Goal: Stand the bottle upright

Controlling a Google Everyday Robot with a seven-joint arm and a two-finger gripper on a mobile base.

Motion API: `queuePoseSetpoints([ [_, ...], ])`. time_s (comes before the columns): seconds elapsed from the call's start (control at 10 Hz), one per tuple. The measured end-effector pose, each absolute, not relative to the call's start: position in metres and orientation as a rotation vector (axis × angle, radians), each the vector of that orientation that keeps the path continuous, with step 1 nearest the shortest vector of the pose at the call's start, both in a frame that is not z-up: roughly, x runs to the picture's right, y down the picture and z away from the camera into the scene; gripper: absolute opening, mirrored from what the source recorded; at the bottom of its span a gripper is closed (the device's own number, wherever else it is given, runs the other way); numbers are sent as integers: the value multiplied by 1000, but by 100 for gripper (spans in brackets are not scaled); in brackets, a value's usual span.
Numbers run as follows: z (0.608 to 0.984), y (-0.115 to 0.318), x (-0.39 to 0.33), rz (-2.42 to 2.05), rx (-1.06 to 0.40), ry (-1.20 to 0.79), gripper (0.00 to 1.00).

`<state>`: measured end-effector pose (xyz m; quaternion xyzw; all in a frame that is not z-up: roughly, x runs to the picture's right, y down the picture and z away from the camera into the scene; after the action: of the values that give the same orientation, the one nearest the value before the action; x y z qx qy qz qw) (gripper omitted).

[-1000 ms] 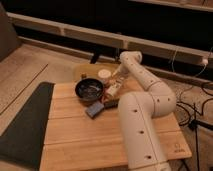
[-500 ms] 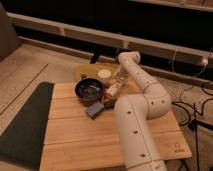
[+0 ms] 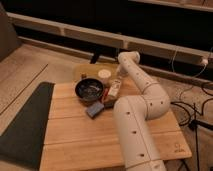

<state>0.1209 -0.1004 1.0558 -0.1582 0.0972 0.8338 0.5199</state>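
Observation:
The bottle (image 3: pixel 114 90) is a small whitish plastic bottle on the wooden table (image 3: pixel 70 135), just right of the dark bowl (image 3: pixel 89 90). It appears tilted, with its lower end toward the front left. My gripper (image 3: pixel 116 82) reaches down from the white arm (image 3: pixel 142 85) and sits right at the bottle's upper end. The gripper's own body hides the contact.
A short white cup (image 3: pixel 104 74) stands behind the bowl. A blue block (image 3: pixel 94 110) and a dark item (image 3: pixel 108 101) lie in front of the bowl. A dark mat (image 3: pixel 22 125) lies left of the table. Cables (image 3: pixel 192 107) run on the floor at right.
The lower arm segment has shifted slightly left. The gripper stays at the bottle, which is now more upright, and the bowl and cup have not visibly moved.

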Motion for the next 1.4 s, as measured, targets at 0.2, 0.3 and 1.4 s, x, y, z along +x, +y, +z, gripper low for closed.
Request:
queuePoseSetpoints([
  [0.2,1034,-138,124,2015,-356,125,0],
  [0.3,1017,-159,125,2015,-344,58,0],
  [1.4,908,-138,127,1584,-147,-51,0],
])
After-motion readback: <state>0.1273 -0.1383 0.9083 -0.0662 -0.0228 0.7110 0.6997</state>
